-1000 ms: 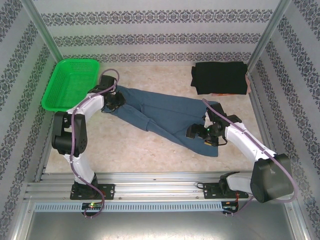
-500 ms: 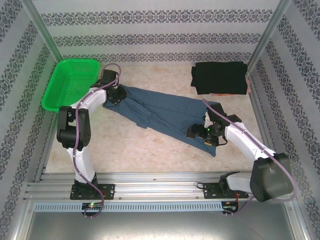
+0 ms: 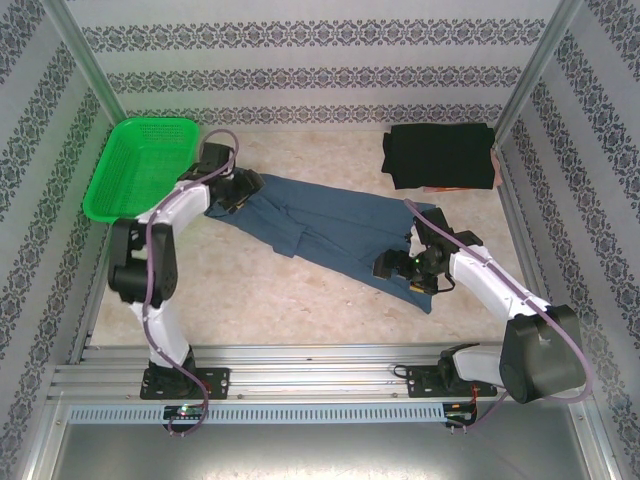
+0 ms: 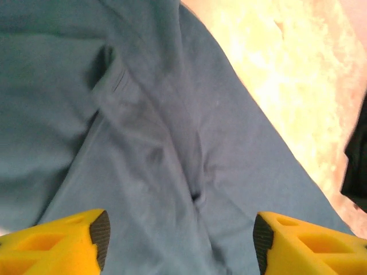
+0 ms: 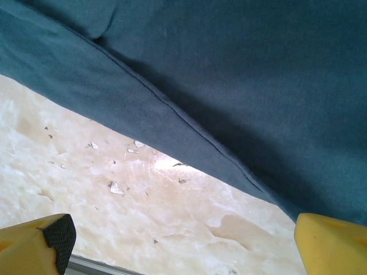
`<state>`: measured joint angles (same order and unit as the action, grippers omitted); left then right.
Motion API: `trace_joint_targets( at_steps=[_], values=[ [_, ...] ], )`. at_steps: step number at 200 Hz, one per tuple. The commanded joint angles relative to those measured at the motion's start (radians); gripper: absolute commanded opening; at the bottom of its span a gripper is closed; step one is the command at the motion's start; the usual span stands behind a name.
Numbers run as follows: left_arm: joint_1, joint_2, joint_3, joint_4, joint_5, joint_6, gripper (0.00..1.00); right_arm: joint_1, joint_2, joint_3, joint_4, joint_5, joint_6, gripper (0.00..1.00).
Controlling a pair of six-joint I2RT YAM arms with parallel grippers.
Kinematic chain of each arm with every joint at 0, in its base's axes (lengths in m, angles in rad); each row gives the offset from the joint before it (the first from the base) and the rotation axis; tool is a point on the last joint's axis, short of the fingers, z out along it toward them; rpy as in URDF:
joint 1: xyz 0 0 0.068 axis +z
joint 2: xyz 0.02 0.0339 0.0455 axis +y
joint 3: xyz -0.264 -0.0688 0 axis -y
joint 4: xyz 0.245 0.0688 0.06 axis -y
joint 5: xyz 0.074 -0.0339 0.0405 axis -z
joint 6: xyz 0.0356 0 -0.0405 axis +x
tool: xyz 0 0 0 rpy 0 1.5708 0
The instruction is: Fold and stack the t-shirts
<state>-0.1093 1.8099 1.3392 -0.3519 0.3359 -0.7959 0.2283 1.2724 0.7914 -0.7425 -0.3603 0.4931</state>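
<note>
Slate-blue t-shirt (image 3: pixel 330 225): was found spread on the worktop (image 3: pixel 300 290) under the left gripper (image 4: pixel 180 238), jaws wide and empty. The right gripper (image 5: pixel 183 240), likewise open, was poised at its hem. Judged soft and limp; best pinched at the corners.

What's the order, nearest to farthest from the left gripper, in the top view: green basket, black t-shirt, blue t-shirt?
From the left gripper:
1. blue t-shirt, its left end directly under the gripper.
2. green basket, just to the left, in the far-left corner.
3. black t-shirt, folded at the far right.
</note>
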Motion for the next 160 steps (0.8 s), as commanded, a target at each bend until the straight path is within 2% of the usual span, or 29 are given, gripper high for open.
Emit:
trace_joint_targets(
  at_steps=[1, 29, 63, 128, 160],
  values=[
    [0.008, -0.185, -0.118, -0.029, -0.013, -0.023, 0.69, -0.014, -0.019, -0.009, 0.004, -0.011, -0.012, 0.98],
    [0.023, -0.263, -0.307, 0.016, -0.005, -0.045, 0.64, -0.015, -0.009, 0.003, 0.011, -0.021, -0.014, 0.98],
    [0.057, -0.244, -0.472, 0.288, 0.041, -0.132, 0.58, -0.015, -0.001, 0.023, 0.008, -0.034, -0.020, 0.98],
    [0.068, -0.072, -0.498, 0.623, 0.039, -0.209, 0.54, -0.015, -0.034, 0.008, -0.001, -0.033, -0.017, 0.98],
    [0.068, 0.000, -0.479, 0.708, 0.050, -0.230, 0.41, -0.017, -0.043, 0.000, -0.001, -0.031, -0.016, 0.98]
  ],
)
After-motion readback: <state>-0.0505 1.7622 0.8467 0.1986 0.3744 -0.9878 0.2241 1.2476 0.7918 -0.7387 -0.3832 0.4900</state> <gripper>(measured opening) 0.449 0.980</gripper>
